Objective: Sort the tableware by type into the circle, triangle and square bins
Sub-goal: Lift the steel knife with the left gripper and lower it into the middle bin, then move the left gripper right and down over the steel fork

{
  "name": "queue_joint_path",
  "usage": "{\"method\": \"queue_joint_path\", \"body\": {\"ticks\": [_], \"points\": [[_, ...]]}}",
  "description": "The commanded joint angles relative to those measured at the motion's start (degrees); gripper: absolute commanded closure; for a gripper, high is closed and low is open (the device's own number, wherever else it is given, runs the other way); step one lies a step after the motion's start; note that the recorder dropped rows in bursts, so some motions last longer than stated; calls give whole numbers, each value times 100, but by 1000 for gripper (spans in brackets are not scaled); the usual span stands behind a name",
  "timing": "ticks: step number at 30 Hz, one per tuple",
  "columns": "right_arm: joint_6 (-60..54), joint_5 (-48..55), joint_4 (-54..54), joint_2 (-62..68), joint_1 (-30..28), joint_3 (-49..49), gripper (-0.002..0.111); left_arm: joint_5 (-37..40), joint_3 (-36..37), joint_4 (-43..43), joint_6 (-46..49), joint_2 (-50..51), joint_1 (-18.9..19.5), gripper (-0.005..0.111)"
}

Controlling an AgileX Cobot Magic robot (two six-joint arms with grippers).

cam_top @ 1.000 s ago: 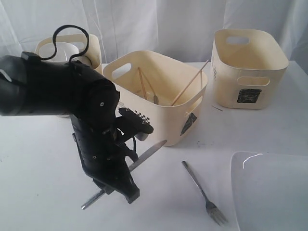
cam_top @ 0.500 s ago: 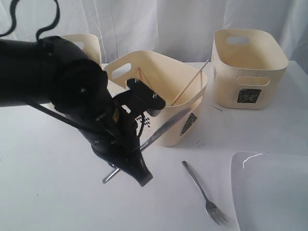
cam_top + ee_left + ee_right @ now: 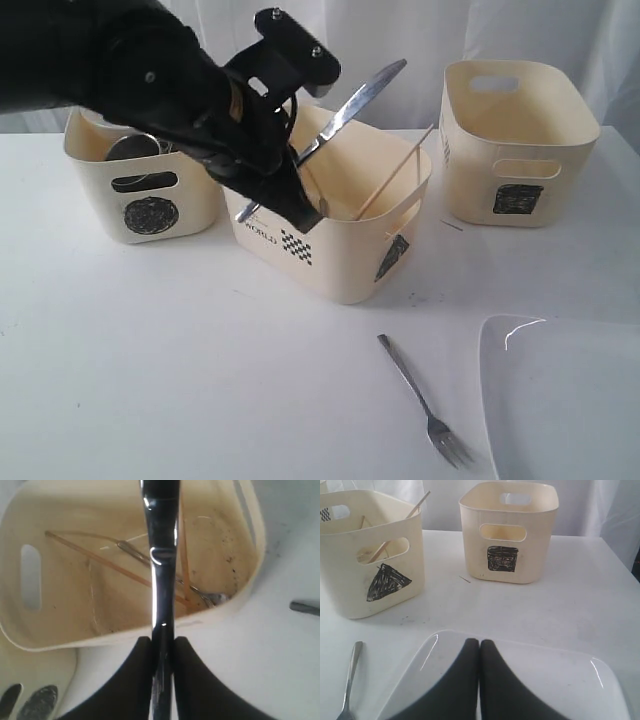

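My left gripper [image 3: 290, 185] is shut on the steel knife [image 3: 350, 105], holding it above the triangle bin [image 3: 345, 255] with the blade pointing up and to the right. In the left wrist view the knife [image 3: 161, 555] runs from between the fingers out over the bin, where chopsticks [image 3: 100, 562] and a spoon [image 3: 135, 552] lie. A steel mug [image 3: 135, 148] shows in the circle bin [image 3: 150, 205]. The square bin [image 3: 515, 145] stands at the right. The fork [image 3: 420, 395] lies on the table beside the white square plate [image 3: 565, 400]. My right gripper [image 3: 479, 642] hangs shut and empty over the plate [image 3: 545, 675].
A white curtain hangs behind the table. A chopstick [image 3: 395, 172] leans out over the triangle bin's rim. A small splinter [image 3: 451, 226] lies by the square bin. The left arm's bulk covers the space between the circle and triangle bins.
The left arm has lifted the knife off the table and swung up and back, bringing it over the triangle bin. The circle bin's front has come into view. The fork and plate have not moved.
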Motion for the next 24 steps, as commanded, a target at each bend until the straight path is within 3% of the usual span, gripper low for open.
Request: {"method": "queue_joint_path", "body": {"ticks": [1,10,16,24], "points": [[-19,-78,0,-36,41,30,108,-341,-502,32,179,470,155,107],[-19,-78,0,-36,41,30,108,-1152,-1368,32,298,1413,254,107],[-19,-78,0,-36,41,30,108,-1151,-1733,32,298,1913,334,105],[-19,-78,0,-36,41,30,108,-963,-1744,-83,274,1954,334,64]]}}
